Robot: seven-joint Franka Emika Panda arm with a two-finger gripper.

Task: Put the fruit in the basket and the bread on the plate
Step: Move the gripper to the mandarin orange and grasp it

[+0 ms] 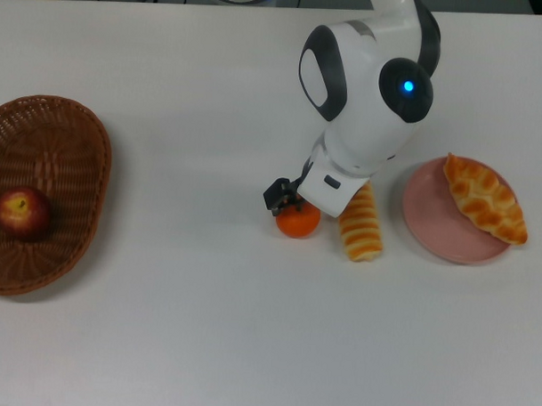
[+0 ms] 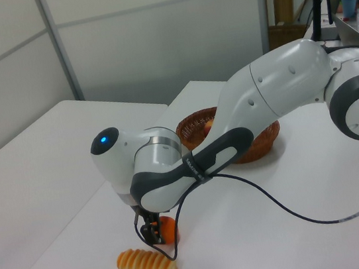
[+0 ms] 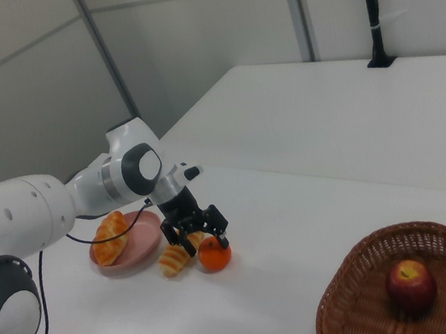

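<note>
The orange tangerine [image 1: 298, 221] lies mid-table, with my gripper [image 1: 293, 202] lowered right over it. In the right view the gripper [image 3: 207, 237] is open and its fingers stand on either side of the tangerine [image 3: 214, 256]. The striped roll [image 1: 361, 227] lies on the table beside the tangerine, on the top view's right. Across the pink plate [image 1: 435, 234] rests the braided roll [image 1: 485, 199]. The red apple [image 1: 23, 212] sits inside the wicker basket [image 1: 77, 143] at the top view's far left. The left view shows the tangerine [image 2: 167, 228] half hidden behind the gripper [image 2: 153, 233].
My arm's white body [image 1: 368, 91] reaches in from the top view's upper edge and covers part of the striped roll. A black cable [image 2: 277, 211] loops from the arm over the table in the left view.
</note>
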